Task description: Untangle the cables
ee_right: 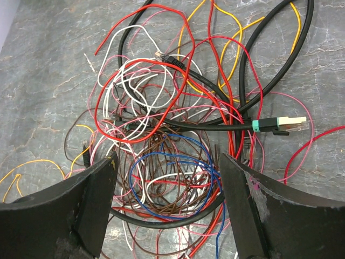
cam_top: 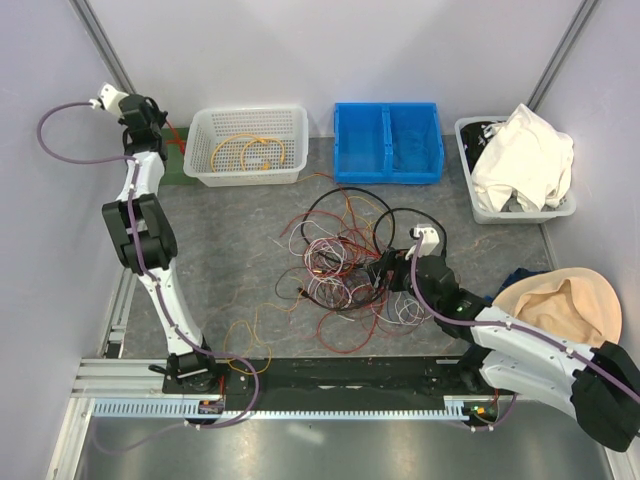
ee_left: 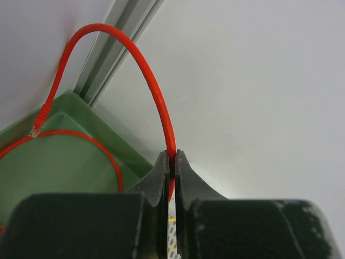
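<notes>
A jumble of cables (cam_top: 345, 255), red, black, white, pink, brown, blue and yellow, lies on the grey table in the middle. My right gripper (cam_top: 385, 270) is open over its right side; in the right wrist view the tangle (ee_right: 178, 135) lies between and beyond the spread fingers (ee_right: 97, 189). My left gripper (cam_top: 150, 118) is at the far left corner, over a green bin (cam_top: 180, 160). It is shut on a red cable (ee_left: 156, 91) that arcs up from the jaws and drops into the green bin (ee_left: 59, 162).
A white basket (cam_top: 250, 145) holds yellow and orange cables. A blue two-compartment bin (cam_top: 388, 140) stands beside it. A grey bin with white cloth (cam_top: 515, 165) is at the back right. A tan cloth (cam_top: 565, 305) lies at the right. White walls enclose the table.
</notes>
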